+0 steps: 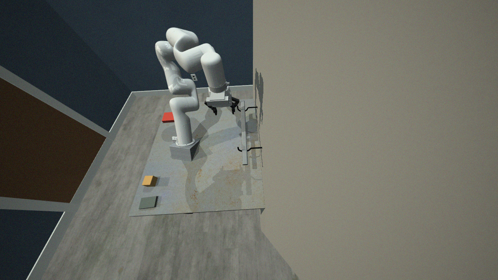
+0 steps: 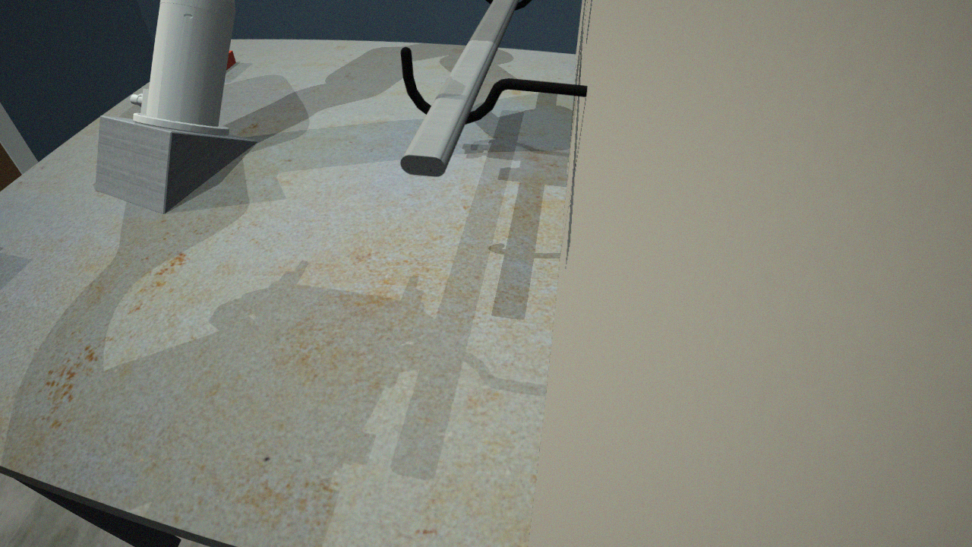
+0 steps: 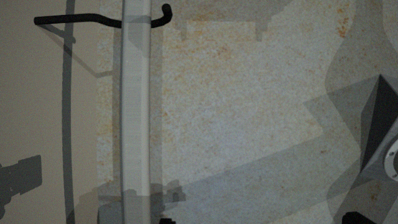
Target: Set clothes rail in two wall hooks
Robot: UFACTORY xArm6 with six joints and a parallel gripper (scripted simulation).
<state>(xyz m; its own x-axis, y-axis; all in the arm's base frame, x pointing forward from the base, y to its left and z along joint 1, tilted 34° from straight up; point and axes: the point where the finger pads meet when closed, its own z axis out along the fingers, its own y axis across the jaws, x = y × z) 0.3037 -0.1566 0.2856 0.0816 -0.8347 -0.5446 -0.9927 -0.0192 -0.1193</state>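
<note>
The grey clothes rail (image 1: 244, 132) (image 2: 453, 95) (image 3: 135, 109) lies along the wall in the two black wall hooks, the far hook (image 1: 251, 107) and the near hook (image 1: 255, 147) (image 2: 544, 86). In the wrist view one hook (image 3: 68, 18) cradles the rail from below. My gripper (image 1: 224, 111) (image 3: 260, 219) is open and empty. It hangs beside the rail's far end, on the side away from the wall, and does not touch the rail. In the wrist view only its black fingertips show at the bottom edge.
The beige wall (image 1: 348, 139) (image 2: 747, 272) stands right behind the hooks. The robot base (image 1: 184, 149) (image 2: 156, 162) sits on the rusty metal table (image 1: 209, 188). A red block (image 1: 168, 117), an orange block (image 1: 149, 180) and a grey-green block (image 1: 148, 202) lie at the table's left side.
</note>
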